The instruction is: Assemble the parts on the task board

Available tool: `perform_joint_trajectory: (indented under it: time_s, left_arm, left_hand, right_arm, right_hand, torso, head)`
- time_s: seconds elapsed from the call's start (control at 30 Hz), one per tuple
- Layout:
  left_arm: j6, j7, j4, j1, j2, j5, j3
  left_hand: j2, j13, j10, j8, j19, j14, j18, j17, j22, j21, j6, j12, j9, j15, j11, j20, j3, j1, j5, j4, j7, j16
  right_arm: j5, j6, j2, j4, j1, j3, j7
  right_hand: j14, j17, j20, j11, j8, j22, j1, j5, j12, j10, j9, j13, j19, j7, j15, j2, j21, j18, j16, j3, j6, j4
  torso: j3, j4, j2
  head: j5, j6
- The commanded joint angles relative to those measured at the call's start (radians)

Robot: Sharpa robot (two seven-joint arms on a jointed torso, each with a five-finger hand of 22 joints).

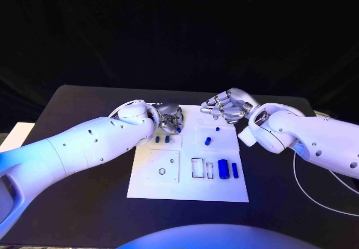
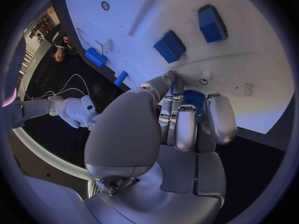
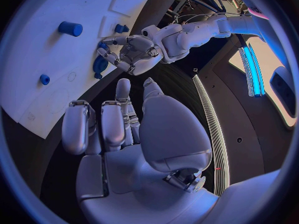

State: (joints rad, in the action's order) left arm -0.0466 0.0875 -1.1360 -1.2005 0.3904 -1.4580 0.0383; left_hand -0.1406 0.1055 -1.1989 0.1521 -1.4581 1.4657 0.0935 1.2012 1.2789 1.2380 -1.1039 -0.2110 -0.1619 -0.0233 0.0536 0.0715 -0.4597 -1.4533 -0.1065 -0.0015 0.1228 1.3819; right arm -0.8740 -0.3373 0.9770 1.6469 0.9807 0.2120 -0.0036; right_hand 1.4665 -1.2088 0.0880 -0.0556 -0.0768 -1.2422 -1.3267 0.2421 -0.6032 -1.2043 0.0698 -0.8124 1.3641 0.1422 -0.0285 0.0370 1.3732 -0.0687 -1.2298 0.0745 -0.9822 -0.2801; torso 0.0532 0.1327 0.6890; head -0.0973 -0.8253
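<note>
The white task board (image 1: 187, 182) lies mid-table. My left hand (image 1: 169, 118) is over its far left corner, fingers curled round a blue part (image 2: 194, 98), which sits under that hand's fingertips (image 3: 99, 64). Two small blue blocks (image 1: 161, 139) lie just nearer than that hand. My right hand (image 1: 228, 106) hovers at the board's far right edge, fingers loosely bent, holding nothing. Two small blue pieces (image 1: 209, 140) lie below it. A thick blue cylinder (image 1: 223, 168) and a thinner one (image 1: 235, 170) lie at the board's right.
The board carries a raised panel with holes (image 1: 164, 167) and a slot frame (image 1: 197, 168). A white cable (image 1: 314, 181) loops on the black table (image 1: 90, 104) to the right. A pale object (image 1: 15, 134) sits at the table's left edge.
</note>
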Motion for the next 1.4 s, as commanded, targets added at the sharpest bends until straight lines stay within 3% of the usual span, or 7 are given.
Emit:
perform_joint_trajectory:
  time_s: [0.03,0.3,0.63,0.87,1.07,1.23,1.4]
  left_arm:
    - [-0.046,-0.007,-0.030,-0.004,0.019,0.055,-0.009]
    - [-0.076,0.005,-0.132,-0.013,0.115,0.133,-0.037]
    - [-0.014,0.039,-0.165,-0.016,0.192,0.157,-0.045]
    - [0.012,0.048,-0.128,-0.016,0.181,0.141,-0.043]
    - [0.020,0.048,-0.093,-0.012,0.155,0.125,-0.036]
    - [0.026,0.048,-0.077,-0.009,0.142,0.118,-0.034]
    - [0.034,0.048,-0.071,-0.008,0.135,0.112,-0.032]
  left_hand:
    - [-0.002,-0.003,-0.011,-0.007,-0.007,0.035,-0.016,-0.003,0.001,0.002,-0.009,0.012,0.002,-0.003,0.001,0.003,-0.008,0.014,-0.006,-0.002,0.001,-0.003]
    - [-0.005,-0.004,-0.023,-0.012,-0.008,0.034,-0.016,-0.011,0.006,0.005,-0.018,0.025,0.004,-0.003,0.001,0.003,-0.011,0.030,-0.004,-0.001,0.000,-0.005]
    - [-0.011,-0.006,-0.029,-0.017,-0.010,0.034,-0.017,-0.015,0.010,0.009,-0.022,0.036,0.007,-0.004,-0.001,0.002,-0.010,0.042,0.000,0.000,-0.003,-0.006]
    - [-0.012,-0.006,-0.029,-0.018,-0.010,0.034,-0.017,-0.015,0.011,0.010,-0.023,0.039,0.007,-0.004,-0.001,0.002,-0.010,0.045,0.001,0.001,-0.004,-0.006]
    - [-0.012,-0.006,-0.030,-0.019,-0.010,0.034,-0.017,-0.015,0.011,0.009,-0.022,0.041,0.008,-0.004,-0.001,0.002,-0.010,0.046,0.002,0.001,-0.004,-0.006]
    - [-0.013,-0.007,-0.029,-0.021,-0.010,0.034,-0.017,-0.016,0.011,0.010,-0.022,0.042,0.008,-0.005,-0.001,0.002,-0.009,0.047,0.002,0.001,-0.004,-0.006]
    - [-0.012,-0.007,-0.031,-0.021,-0.010,0.034,-0.017,-0.017,0.011,0.009,-0.023,0.043,0.008,-0.005,-0.001,0.002,-0.010,0.048,0.003,0.001,-0.005,-0.006]
  right_arm:
    - [-0.003,0.006,0.001,0.002,-0.001,0.000,0.011]
    - [-0.001,0.006,0.004,0.001,-0.001,0.000,0.011]
    - [-0.001,0.007,0.006,-0.001,-0.002,0.000,0.012]
    - [-0.001,0.006,0.005,-0.002,-0.003,0.000,0.012]
    - [-0.001,0.007,0.003,-0.002,-0.004,0.000,0.012]
    - [-0.001,0.007,0.003,-0.001,-0.004,0.000,0.012]
    - [-0.001,0.007,0.003,-0.001,-0.004,0.000,0.013]
  right_hand:
    - [0.031,-0.001,0.000,0.001,-0.002,-0.001,-0.004,0.007,-0.004,0.007,0.002,0.002,-0.002,0.000,0.008,-0.008,-0.003,-0.008,0.003,0.005,0.007,0.000]
    - [0.031,-0.001,0.000,0.001,-0.002,-0.001,-0.004,0.007,-0.004,0.007,0.002,0.002,-0.002,0.000,0.008,-0.008,-0.003,-0.008,0.003,0.005,0.007,0.000]
    - [0.031,-0.001,0.000,0.001,-0.002,-0.001,-0.004,0.007,-0.004,0.007,0.002,0.002,-0.002,0.000,0.008,-0.008,-0.003,-0.008,0.003,0.005,0.007,0.000]
    - [0.031,-0.001,0.000,0.001,-0.002,-0.001,-0.004,0.007,-0.004,0.007,0.002,0.002,-0.002,0.000,0.008,-0.008,-0.003,-0.008,0.003,0.005,0.007,0.000]
    - [0.031,-0.001,0.000,0.001,-0.002,-0.001,-0.004,0.007,-0.004,0.007,0.002,0.002,-0.002,0.000,0.008,-0.008,-0.003,-0.008,0.003,0.005,0.007,0.000]
    - [0.031,-0.001,0.000,0.001,-0.002,-0.001,-0.004,0.007,-0.004,0.007,0.002,0.002,-0.002,0.000,0.008,-0.008,-0.003,-0.008,0.003,0.005,0.007,0.000]
    - [0.031,-0.001,0.000,0.001,-0.002,-0.001,-0.004,0.007,-0.004,0.007,0.002,0.002,-0.002,0.000,0.008,-0.008,-0.003,-0.008,0.003,0.005,0.007,0.000]
  torso:
    - [-0.0014,0.0018,-0.002]
    - [-0.0001,0.0037,-0.002]
    - [0.0006,0.0025,-0.001]
    - [0.0006,0.0037,-0.002]
    - [0.0008,-0.0006,0.001]
    - [-0.0016,0.0004,0.000]
    - [-0.0012,0.0015,-0.001]
  head:
    - [0.001,0.002]
    - [-0.001,0.005]
    - [0.003,0.003]
    - [0.009,0.003]
    - [0.011,0.002]
    - [0.012,0.000]
    - [0.011,-0.001]
